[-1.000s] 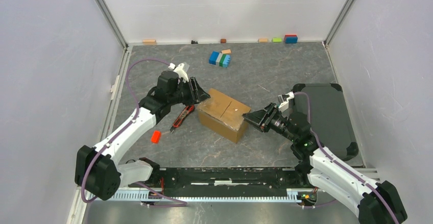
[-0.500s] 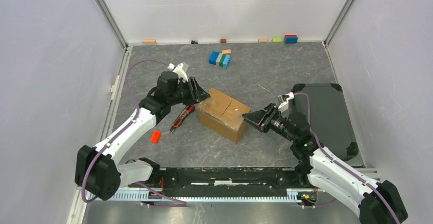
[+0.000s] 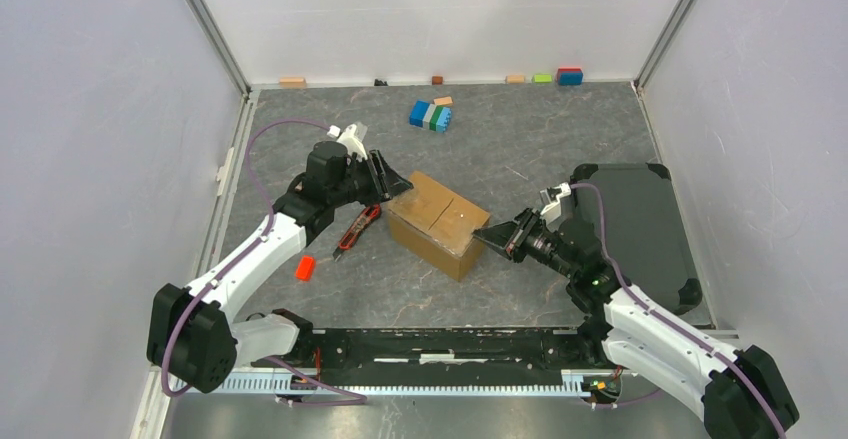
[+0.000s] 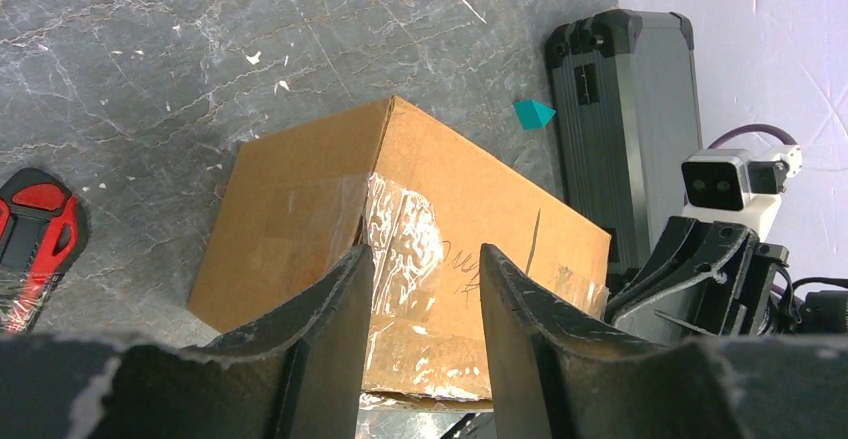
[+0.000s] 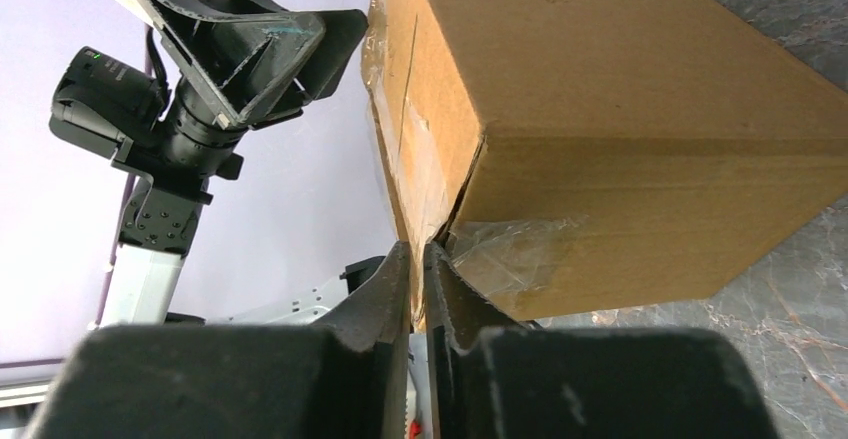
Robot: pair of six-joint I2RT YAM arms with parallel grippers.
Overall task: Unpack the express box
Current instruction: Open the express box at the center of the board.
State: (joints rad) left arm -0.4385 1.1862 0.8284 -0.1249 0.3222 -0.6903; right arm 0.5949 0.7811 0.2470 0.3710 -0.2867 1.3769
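Observation:
The express box (image 3: pixel 440 221) is a brown cardboard carton with taped flaps, lying mid-table. My left gripper (image 3: pixel 398 187) stands open at its far-left end. In the left wrist view the left gripper (image 4: pixel 420 251) frames the taped seam of the box (image 4: pixel 300 219), with nothing between its fingers. My right gripper (image 3: pixel 484 231) is at the box's right end. In the right wrist view the right gripper (image 5: pixel 418 249) is shut on the edge of a flap at the corner of the box (image 5: pixel 620 109).
A closed black hard case lies to the right behind the right arm. A red-and-black cutter (image 3: pixel 355 229) and a small red block (image 3: pixel 305 268) lie left of the box. A blue-green block cluster (image 3: pixel 431 116) sits farther back, with small blocks along the back wall.
The right gripper has shut on the box's flap edge; it stood open before. The left gripper has shifted only slightly and stays open.

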